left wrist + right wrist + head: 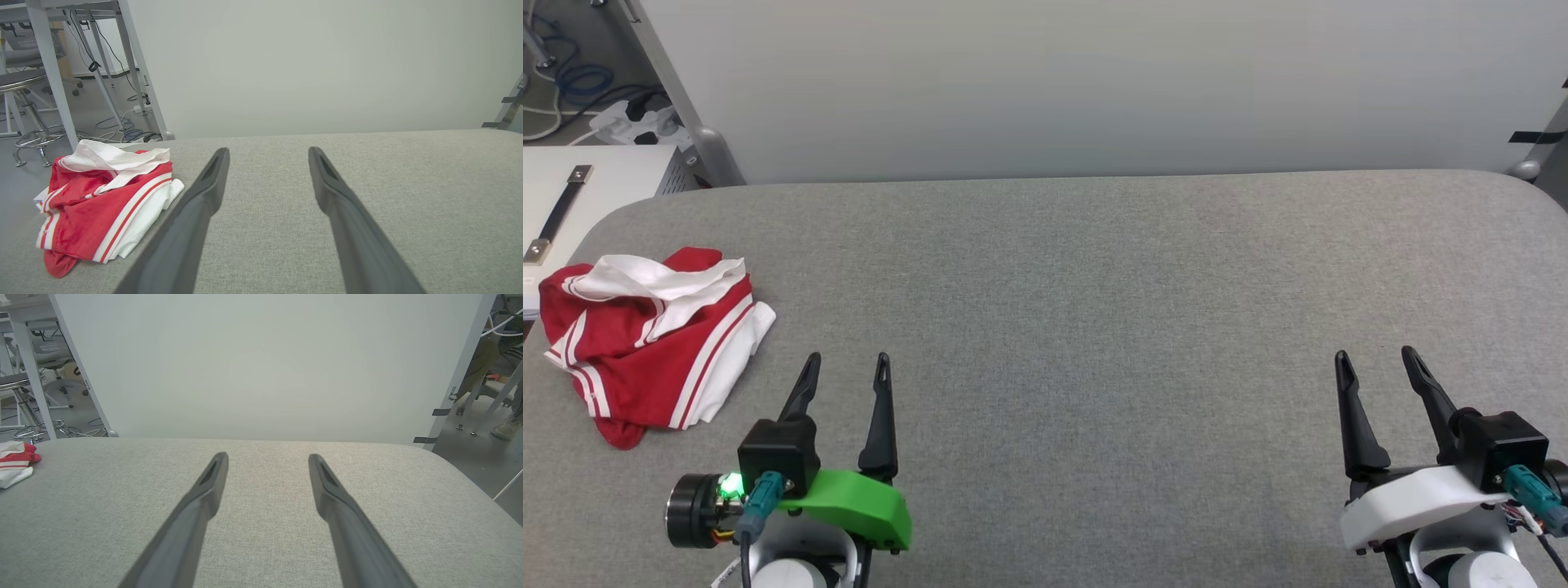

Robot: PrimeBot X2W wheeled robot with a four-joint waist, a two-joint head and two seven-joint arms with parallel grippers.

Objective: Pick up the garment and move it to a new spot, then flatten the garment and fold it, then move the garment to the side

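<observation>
The garment (645, 335) is a crumpled red heap with white sleeves and striped trim, lying at the far left edge of the grey fabric table (1094, 310); any print is hidden in the folds. My left gripper (847, 359) hovers open and holds nothing, just right of the heap and apart from it. In the left wrist view the garment (102, 204) lies left of the spread fingers (204, 196). My right gripper (1374, 355) stands open and holds nothing at the lower right, far from the cloth. A corner of the garment (16, 465) peeks in at the left edge of the right wrist view.
A pale wall panel (1094, 82) rises behind the table's far edge. Off the table to the left stand a white cabinet (596, 188), cables with a power strip (629, 118), a stool (24, 106) and metal frame legs. The table's corners are rounded.
</observation>
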